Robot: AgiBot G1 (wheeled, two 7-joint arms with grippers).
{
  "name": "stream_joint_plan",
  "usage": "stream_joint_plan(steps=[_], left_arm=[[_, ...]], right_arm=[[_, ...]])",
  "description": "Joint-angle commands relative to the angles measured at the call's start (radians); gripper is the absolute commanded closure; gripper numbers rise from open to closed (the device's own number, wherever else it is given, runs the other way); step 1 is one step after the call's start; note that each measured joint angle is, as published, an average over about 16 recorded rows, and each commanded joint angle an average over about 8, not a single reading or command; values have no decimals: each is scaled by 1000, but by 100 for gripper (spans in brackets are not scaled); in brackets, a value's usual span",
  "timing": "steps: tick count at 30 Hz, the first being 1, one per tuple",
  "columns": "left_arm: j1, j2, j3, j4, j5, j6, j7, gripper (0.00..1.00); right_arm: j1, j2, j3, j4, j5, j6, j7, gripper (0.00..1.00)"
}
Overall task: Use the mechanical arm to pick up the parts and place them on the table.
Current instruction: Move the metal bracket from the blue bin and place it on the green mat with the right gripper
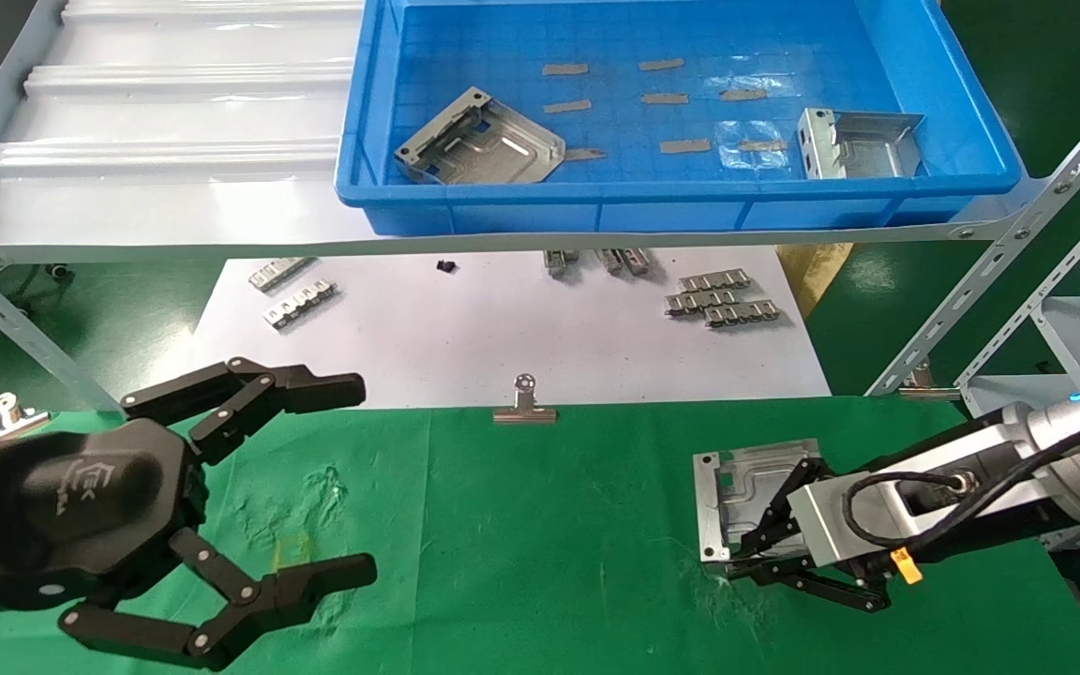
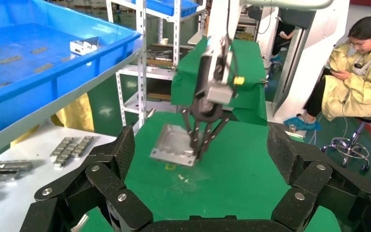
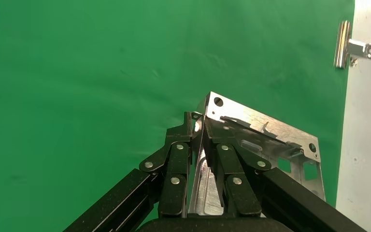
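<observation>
My right gripper [image 1: 739, 558] is shut on the near flange of a silvery sheet-metal part [image 1: 746, 487], holding it low over the right side of the green table [image 1: 549, 525]. I cannot tell whether the part touches the cloth. In the right wrist view the fingertips [image 3: 193, 121] pinch the part's [image 3: 265, 135] thin edge. The left wrist view shows the part [image 2: 171, 145] over a yellow mark. Two more parts [image 1: 479, 141] [image 1: 863, 141] lie in the blue tray [image 1: 596, 192]. My left gripper [image 1: 360, 476] is open and empty over the table's left side.
A white sheet [image 1: 502, 337] behind the cloth carries toothed metal strips [image 1: 718, 300]. A silver binder clip [image 1: 524, 405] sits on the cloth's far edge. The tray rests on a raised shelf with slanted metal struts [image 1: 999, 272] at the right. A seated person [image 2: 357, 63] is beyond the table.
</observation>
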Motion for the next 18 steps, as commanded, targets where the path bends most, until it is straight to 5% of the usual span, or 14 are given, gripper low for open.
stream_joint_plan(steps=[1,13,18], left_arm=[[0,0,0,0,0,0,0,0],[0,0,0,0,0,0,0,0],[0,0,0,0,0,0,0,0]], right_arm=[[-21,-22,-6,-33,-16,26,-44,100],[-74,-115,-17,-202,-59,97,-233,100],[-75,-145,-24,-275,-72,88,-272,87]])
